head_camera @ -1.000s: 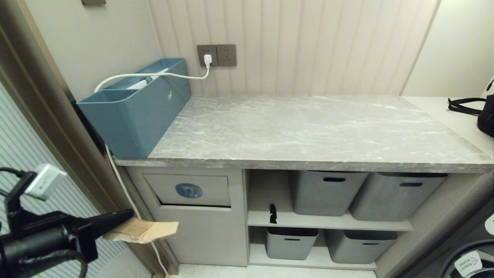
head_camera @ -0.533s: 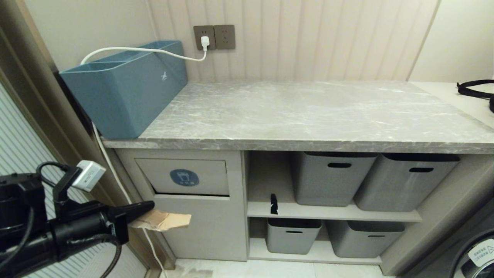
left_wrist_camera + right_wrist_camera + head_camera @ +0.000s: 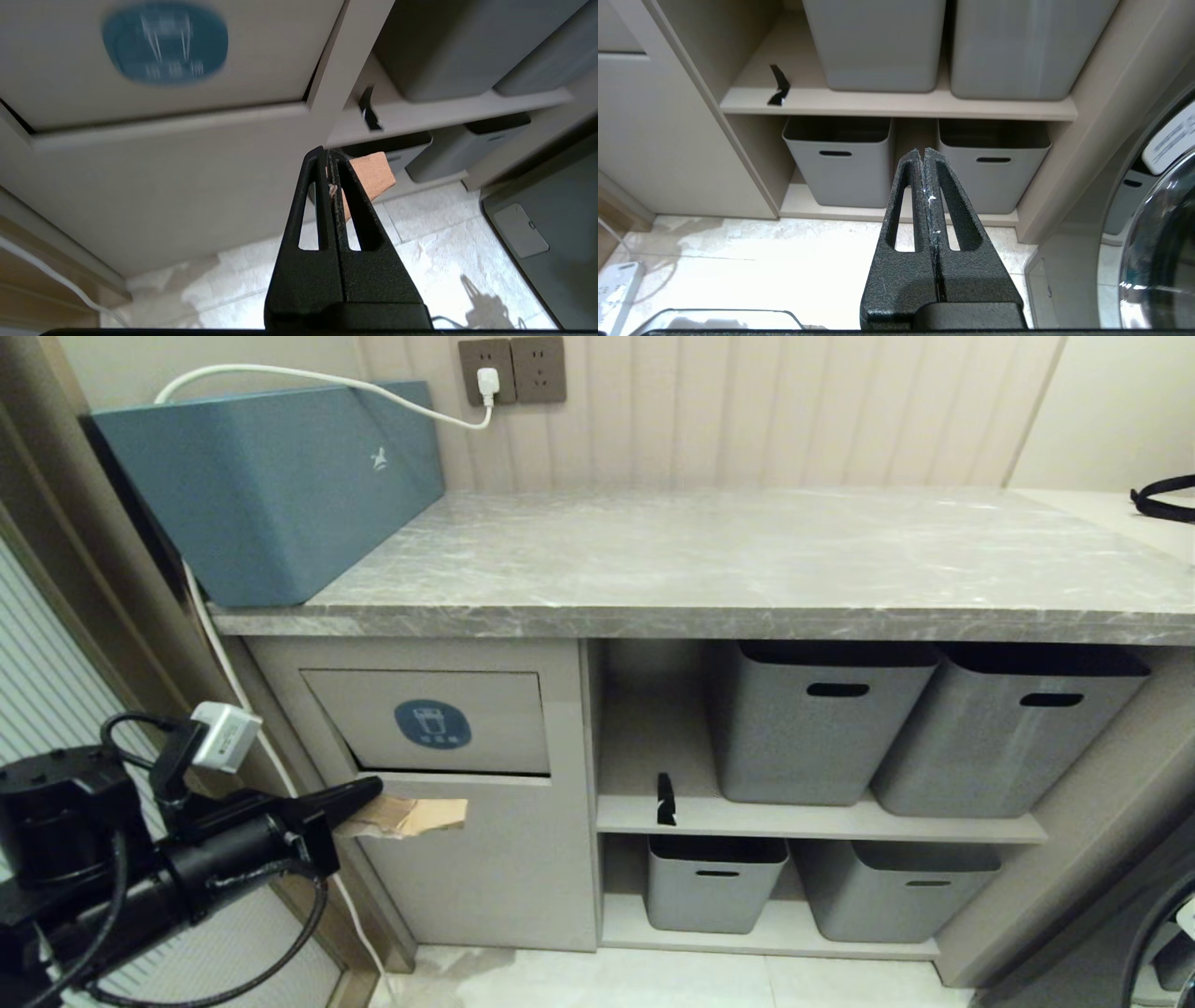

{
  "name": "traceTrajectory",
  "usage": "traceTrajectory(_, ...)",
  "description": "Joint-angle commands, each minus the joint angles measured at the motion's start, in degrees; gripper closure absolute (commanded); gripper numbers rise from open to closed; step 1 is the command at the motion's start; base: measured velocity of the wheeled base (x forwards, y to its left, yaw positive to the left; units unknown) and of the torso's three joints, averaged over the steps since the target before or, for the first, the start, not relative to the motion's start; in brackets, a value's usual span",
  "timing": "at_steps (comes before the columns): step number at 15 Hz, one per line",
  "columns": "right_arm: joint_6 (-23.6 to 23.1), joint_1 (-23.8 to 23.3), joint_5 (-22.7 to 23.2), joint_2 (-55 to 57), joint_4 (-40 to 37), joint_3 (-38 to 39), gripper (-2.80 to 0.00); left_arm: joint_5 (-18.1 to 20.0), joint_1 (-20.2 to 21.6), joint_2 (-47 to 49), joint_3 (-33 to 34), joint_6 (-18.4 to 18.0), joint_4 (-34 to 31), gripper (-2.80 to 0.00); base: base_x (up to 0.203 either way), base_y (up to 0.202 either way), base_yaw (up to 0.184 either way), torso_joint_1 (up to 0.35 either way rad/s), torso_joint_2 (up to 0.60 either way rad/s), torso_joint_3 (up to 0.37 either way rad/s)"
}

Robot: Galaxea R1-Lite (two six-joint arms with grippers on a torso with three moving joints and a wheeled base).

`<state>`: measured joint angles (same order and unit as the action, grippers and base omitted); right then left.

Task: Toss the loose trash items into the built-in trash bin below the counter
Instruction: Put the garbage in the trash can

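Cardboard (image 3: pixel 411 816) is hanging clamped in the left pincer (image 3: pixel 369 791), tips fully closed on it, just beneath the bin flap (image 3: pixel 429 721) — lined up for posting; right pincer (image 3: pixel 924 156) is idling closed, empty.

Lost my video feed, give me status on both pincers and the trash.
Left pincer shut on tan-brown folded cardboard scrap, just below beige bin flap. Right pincer shut, empty. Flap closed.

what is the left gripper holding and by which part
The left gripper pinches the tan paper scrap by one end; the rest sticks out past its tips.
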<state>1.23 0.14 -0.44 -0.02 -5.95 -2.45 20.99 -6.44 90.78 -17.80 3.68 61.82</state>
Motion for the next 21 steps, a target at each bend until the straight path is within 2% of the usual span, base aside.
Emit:
traceTrajectory(1, 0.0, 0.0, 0.0, 0.1, 0.0, 0.0, 0.0, 0.0, 0.1, 2.9, -0.1, 0.3, 0.6, 0.0, 0.0, 0.0, 0.0, -0.168, 0.47, 0.287)
traceTrajectory(7, 0.0, 0.0, 0.0, 0.1, 0.0, 0.0, 0.0, 0.0, 0.2, 6.7, -5.7, 1.4, 1.3, 0.0, 0.0, 0.0, 0.0, -0.129, 0.38, 0.248)
traceTrajectory(12, 0.1, 0.0, 0.0, 0.1, 0.0, 0.0, 0.0, 0.1, -0.3, 14.4, -11.8, 1.2, 4.0, 0.0, 0.0, 0.0, 0.0, -0.011, 0.03, 0.026)
traceTrajectory(15, 0.1, 0.0, 0.0, 0.1, 0.0, 0.0, 0.0, -2.0, -0.2, 18.9, -16.9, 1.1, 8.5, 0.0, 0.0, 0.0, 0.0, 0.0, 0.0, 0.0)
traceTrajectory(18, 0.1, 0.0, 0.0, 0.1, 0.0, 0.0, 0.0, -2.6, 0.1, 24.6, -19.9, 0.9, 11.7, 0.0, 0.0, 0.0, 0.0, 0.0, 0.0, 0.0)
traceTrajectory(21, 0.1, 0.0, 0.0, 0.1, 0.0, 0.0, 0.0, -2.6, 0.1, 31.1, -26.5, 1.0, 12.4, 0.0, 0.0, 0.0, 0.0, 0.0, 0.0, 0.0)
